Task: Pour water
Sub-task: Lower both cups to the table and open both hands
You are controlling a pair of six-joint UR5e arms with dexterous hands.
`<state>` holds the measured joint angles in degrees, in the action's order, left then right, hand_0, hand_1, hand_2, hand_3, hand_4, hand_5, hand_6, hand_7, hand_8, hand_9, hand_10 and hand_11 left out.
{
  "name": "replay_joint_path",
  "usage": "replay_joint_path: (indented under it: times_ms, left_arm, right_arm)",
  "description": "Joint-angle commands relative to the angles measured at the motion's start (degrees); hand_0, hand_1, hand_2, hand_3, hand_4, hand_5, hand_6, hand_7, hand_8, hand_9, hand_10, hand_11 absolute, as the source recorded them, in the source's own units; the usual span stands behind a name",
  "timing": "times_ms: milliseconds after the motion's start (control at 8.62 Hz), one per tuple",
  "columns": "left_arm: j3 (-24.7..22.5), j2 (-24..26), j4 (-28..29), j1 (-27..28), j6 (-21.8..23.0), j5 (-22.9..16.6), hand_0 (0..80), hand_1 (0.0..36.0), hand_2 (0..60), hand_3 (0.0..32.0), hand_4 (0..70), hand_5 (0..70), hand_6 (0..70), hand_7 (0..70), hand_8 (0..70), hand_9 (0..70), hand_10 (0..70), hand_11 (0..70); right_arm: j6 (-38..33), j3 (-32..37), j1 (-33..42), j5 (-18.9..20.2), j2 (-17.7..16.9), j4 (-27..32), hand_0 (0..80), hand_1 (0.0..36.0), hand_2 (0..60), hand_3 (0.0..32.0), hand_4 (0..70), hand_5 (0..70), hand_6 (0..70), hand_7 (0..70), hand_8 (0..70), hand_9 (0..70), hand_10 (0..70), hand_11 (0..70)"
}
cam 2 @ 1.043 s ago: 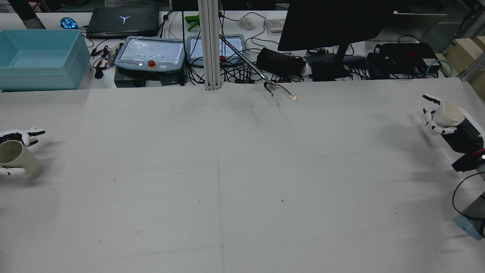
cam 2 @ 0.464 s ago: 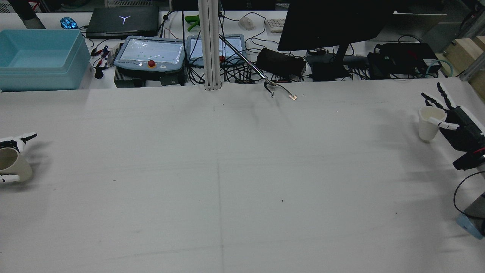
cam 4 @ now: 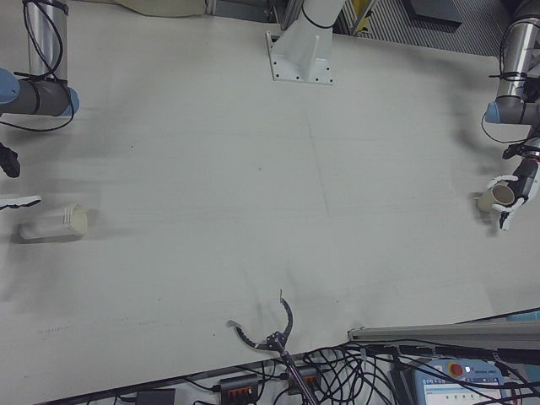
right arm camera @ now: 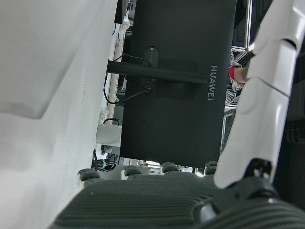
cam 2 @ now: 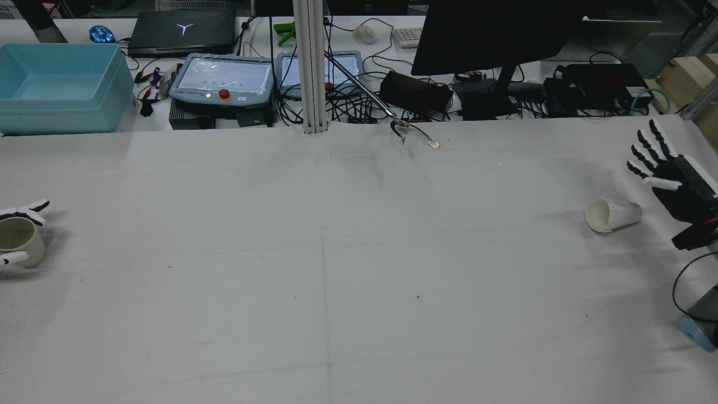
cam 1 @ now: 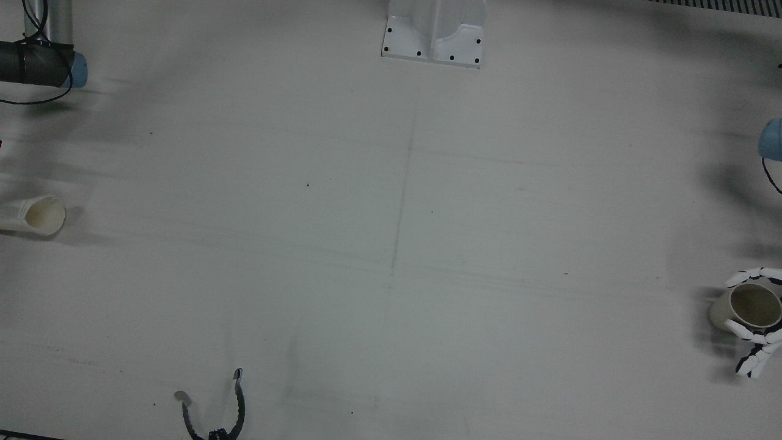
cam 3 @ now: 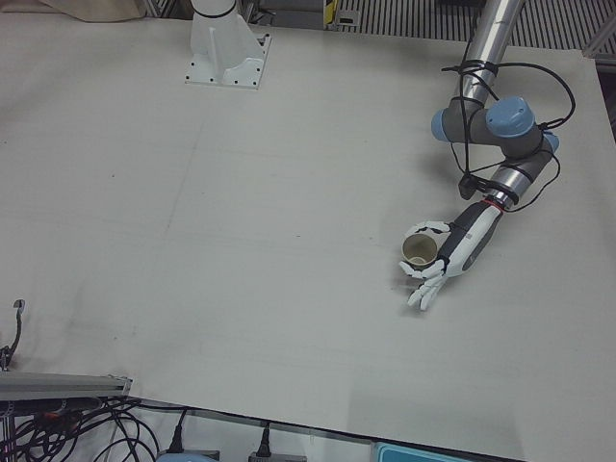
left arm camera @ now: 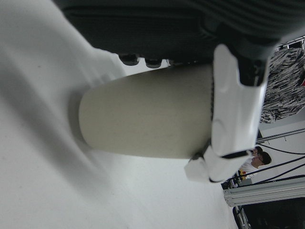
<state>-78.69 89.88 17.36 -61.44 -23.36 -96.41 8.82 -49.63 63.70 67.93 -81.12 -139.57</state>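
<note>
Wide white table (cam 2: 359, 269): bare across its middle. Left hand (cam 3: 445, 260), white-fingered on a black palm, wraps an upright beige paper cup (cam 3: 418, 252) standing at the table's left edge. Right hand (cam 2: 670, 174), fingers spread and empty, is just beside a white paper cup (cam 2: 611, 214) lying on its side.

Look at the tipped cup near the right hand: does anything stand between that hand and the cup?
Nothing visible does. The right hand is open, fingers spread, and only bare table separates it from the white cup, which lies on its side.
</note>
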Motion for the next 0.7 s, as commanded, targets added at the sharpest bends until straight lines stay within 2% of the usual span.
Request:
replay_joint_path:
  times_ms: [0,232,348,464,580]
  left_arm:
    - [0.0,-0.7,0.9,0.0,0.2,0.1,59.9,22.0,0.0,0.0,19.9,0.0,6.9,3.1,0.3,0.0,0.0,0.0]
    - [-0.1,-0.9,1.5,-0.2,1.6,0.0,57.8,20.5,0.0,0.0,14.3,0.0,6.0,2.0,0.2,0.0,0.0,0.0]
    - [0.0,-1.8,2.0,-0.3,4.0,0.0,57.0,20.0,0.0,0.0,10.3,0.0,5.8,1.7,0.1,0.0,0.0,0.0]
    - [0.0,-3.0,2.7,-1.8,5.8,0.1,53.7,17.3,0.0,0.0,8.2,0.0,5.1,1.0,0.0,0.0,0.0,0.0]
    - [0.2,-3.6,4.5,-6.8,6.0,-0.1,49.6,12.5,0.0,0.0,6.5,0.0,4.1,0.2,0.0,0.0,0.0,0.0]
  right_arm:
    - [0.0,-0.2,0.2,0.0,0.1,0.0,53.1,21.1,2.9,25.0,0.0,5.1,2.0,0.0,0.0,0.0,0.0,0.0]
    - [-0.1,-1.2,0.7,0.2,0.1,-0.1,53.2,21.5,4.8,26.4,0.0,5.2,2.3,0.0,0.0,0.0,0.0,0.0]
    - [0.1,-3.2,0.8,0.5,0.1,-0.3,53.3,21.7,5.2,27.8,0.0,5.3,2.6,0.0,0.0,0.0,0.0,0.0]
    - [0.1,-3.7,0.6,0.5,0.3,-0.6,52.9,21.1,4.4,29.2,0.0,5.1,2.4,0.0,0.0,0.0,0.0,0.0]
    - [0.2,-5.5,0.5,0.5,0.7,-1.1,52.6,20.3,3.0,30.8,0.0,4.9,2.4,0.0,0.0,0.0,0.0,0.0]
